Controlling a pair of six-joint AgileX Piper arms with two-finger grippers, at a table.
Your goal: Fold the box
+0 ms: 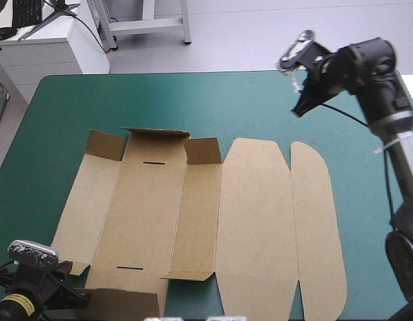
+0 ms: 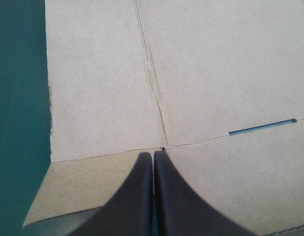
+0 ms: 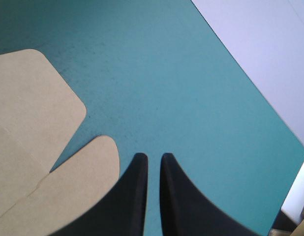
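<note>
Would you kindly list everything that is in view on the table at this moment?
box: one, brown, spread open across the table's middle, mostly flat, a few far flaps on its left part raised
table: one, teal-green cover, under the box
left gripper: one, black fingers, shut, over the box's near left part
right gripper: one, black fingers, shut, above bare cover by the box's rounded far right flaps

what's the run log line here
box: flat, far flaps raised | left gripper: shut, over box's near-left corner | right gripper: shut, raised over teal-green cover
</note>
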